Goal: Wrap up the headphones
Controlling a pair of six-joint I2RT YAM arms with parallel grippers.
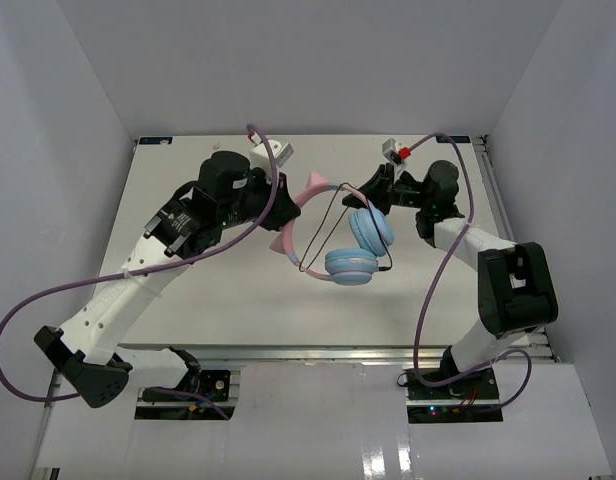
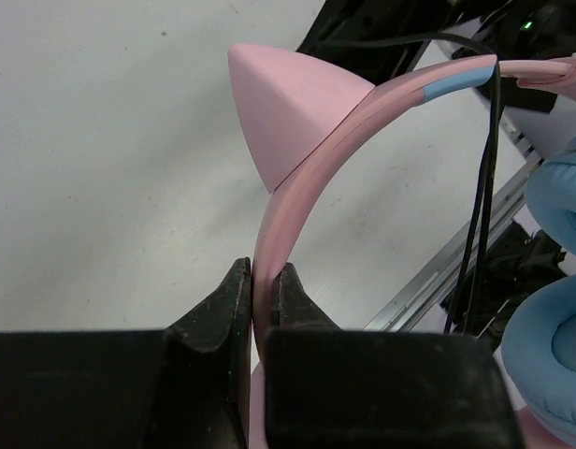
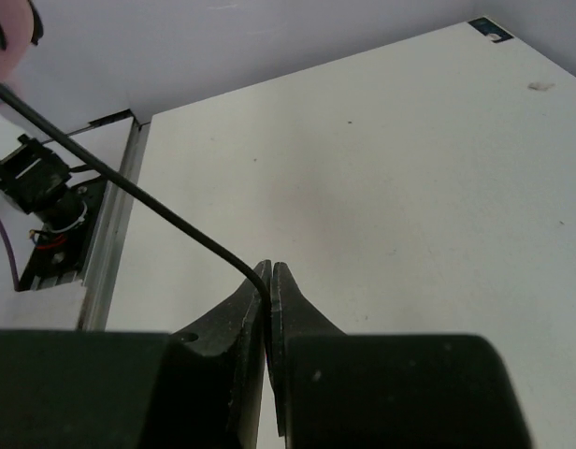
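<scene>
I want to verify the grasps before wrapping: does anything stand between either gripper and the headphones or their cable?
Nothing visible does. The left gripper has its jaws shut directly on the pink headband; the right gripper pinches the black cable itself.
</scene>
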